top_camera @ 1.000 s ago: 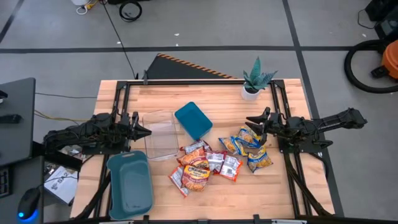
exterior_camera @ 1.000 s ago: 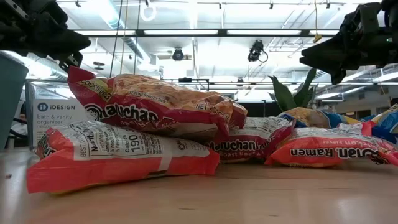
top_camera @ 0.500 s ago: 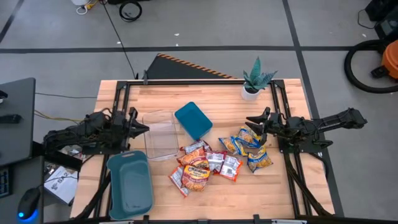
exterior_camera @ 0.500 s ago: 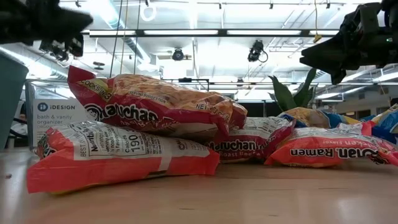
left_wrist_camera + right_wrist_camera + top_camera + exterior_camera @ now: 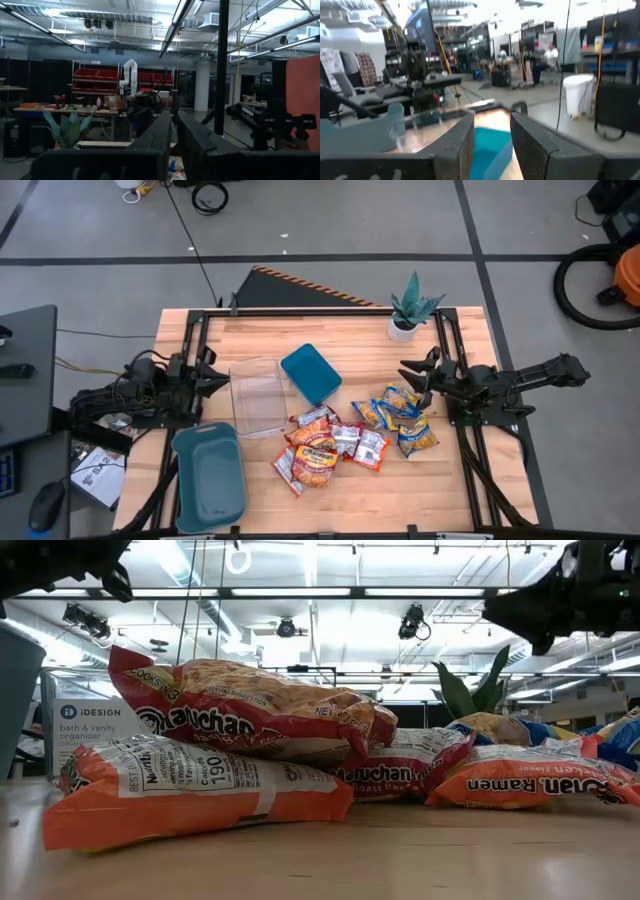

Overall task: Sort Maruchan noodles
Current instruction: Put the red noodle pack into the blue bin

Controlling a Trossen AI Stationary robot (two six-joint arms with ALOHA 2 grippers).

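1. The left gripper (image 5: 216, 374) hangs empty above the table's left edge, just left of the clear bin; its fingers (image 5: 162, 131) stand close together with only a thin slit between them.
2. The right gripper (image 5: 412, 376) hovers above the yellow-and-blue packets, its fingers (image 5: 457, 142) parted and holding nothing.
3. The clear bin (image 5: 256, 396) lies beside the left gripper, and nothing shows inside it.
4. A small teal tray (image 5: 311, 374) sits tilted at the bin's far right corner, with nothing on it.
5. A larger teal tray (image 5: 209, 476) lies at the table's near left corner, also bare.
6. The red and orange noodle packets (image 5: 318, 445) are heaped loosely at the middle of the table's near side, outside every container; in the low view one red packet (image 5: 250, 715) rests on top of an orange one (image 5: 190, 790).
7. The yellow-and-blue packets (image 5: 400, 418) lie in a loose cluster to the right of that heap, under the right gripper.
8. A potted plant (image 5: 411, 306) stands at the far right corner.
9. Compared with a second ago, the left gripper has drawn back to the left, away from the bin; the right gripper has lifted slightly; the packets have not moved.
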